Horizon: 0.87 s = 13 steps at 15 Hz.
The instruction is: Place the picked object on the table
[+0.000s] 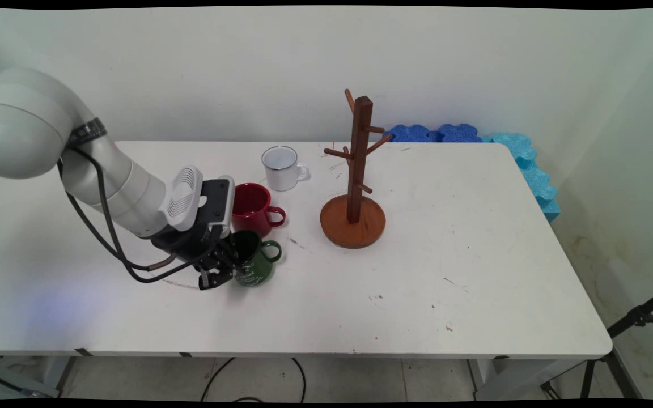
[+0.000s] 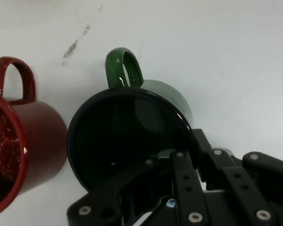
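We see the gripper (image 1: 220, 271) low over the worktop (image 1: 474, 272), clamped on the rim of the green mug (image 1: 255, 262): in the hand view one finger (image 2: 132, 183) reaches inside the dark mouth while the other (image 2: 212, 155) lies against the outer wall, so the mug sits directly at the fingertips, its handle pointing away from the gripper. Just beside it, beyond the gripper toward the wall, stands the red mug (image 1: 253, 207), close to the green one. Farther off in the same direction is the white mug (image 1: 281, 168). The wooden mug tree (image 1: 355, 187) stands well apart from the gripper, on the mugs' far side.
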Available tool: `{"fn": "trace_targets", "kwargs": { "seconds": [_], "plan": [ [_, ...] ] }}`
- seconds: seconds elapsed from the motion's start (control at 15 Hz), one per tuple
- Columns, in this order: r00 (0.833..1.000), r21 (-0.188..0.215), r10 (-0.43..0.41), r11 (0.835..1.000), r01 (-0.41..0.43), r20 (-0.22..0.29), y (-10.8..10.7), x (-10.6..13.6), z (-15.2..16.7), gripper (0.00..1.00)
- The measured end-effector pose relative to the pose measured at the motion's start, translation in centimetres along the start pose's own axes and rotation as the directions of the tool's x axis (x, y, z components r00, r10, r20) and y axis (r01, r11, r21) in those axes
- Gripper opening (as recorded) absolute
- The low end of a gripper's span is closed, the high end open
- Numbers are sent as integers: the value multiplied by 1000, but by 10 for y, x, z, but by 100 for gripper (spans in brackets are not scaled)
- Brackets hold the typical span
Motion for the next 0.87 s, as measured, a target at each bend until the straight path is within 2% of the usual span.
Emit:
{"fn": "trace_targets", "kwargs": {
  "seconds": [0.2, 0.27, 0.87],
  "plan": [
    [1000, 0, -3, 1000, 3, -1, 0, -1, 4, 0],
    [1000, 0, -4, 1000, 4, -2, 1, -1, 4, 100],
    [999, -12, -25, 1000, 24, -27, 5, 1, 7, 100]
  ]
}}
